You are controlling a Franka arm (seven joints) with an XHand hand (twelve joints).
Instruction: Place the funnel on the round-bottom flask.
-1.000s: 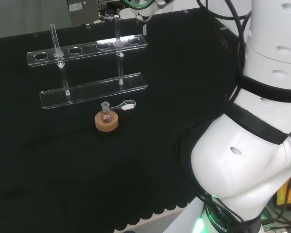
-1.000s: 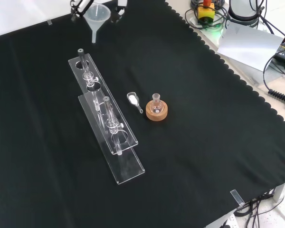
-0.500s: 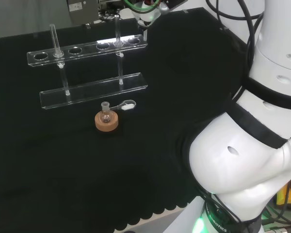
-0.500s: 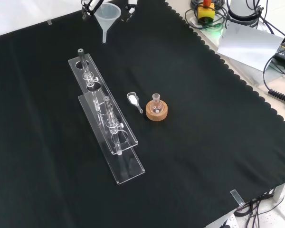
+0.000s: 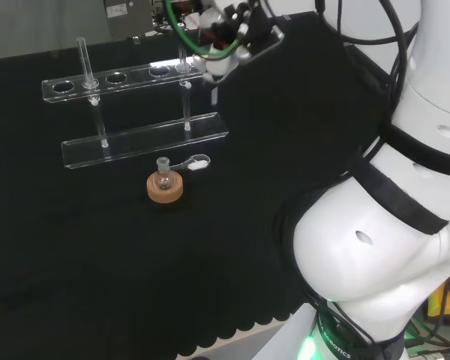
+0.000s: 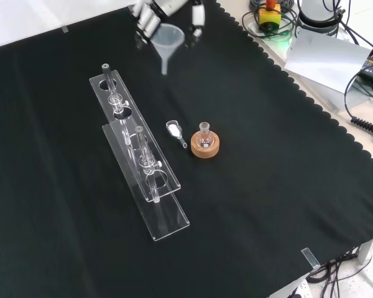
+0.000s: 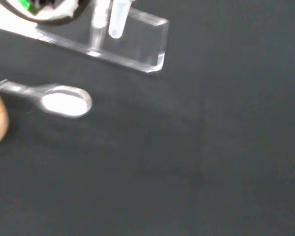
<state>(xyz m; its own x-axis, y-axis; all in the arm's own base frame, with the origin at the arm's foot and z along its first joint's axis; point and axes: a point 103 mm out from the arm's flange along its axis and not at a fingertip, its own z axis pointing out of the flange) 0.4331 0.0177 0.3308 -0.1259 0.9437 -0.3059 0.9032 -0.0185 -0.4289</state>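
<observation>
hand [image 6: 165,11] with funnel [image 6: 168,42] moved nearer flask [image 6: 204,135]

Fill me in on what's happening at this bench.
The robot arm's hand holds a clear funnel by its rim, up in the air above the black cloth. The small round-bottom flask sits on its cork ring with nothing on its neck yet. A little scoop of white powder lies beside it, next to the clear test tube rack.
</observation>
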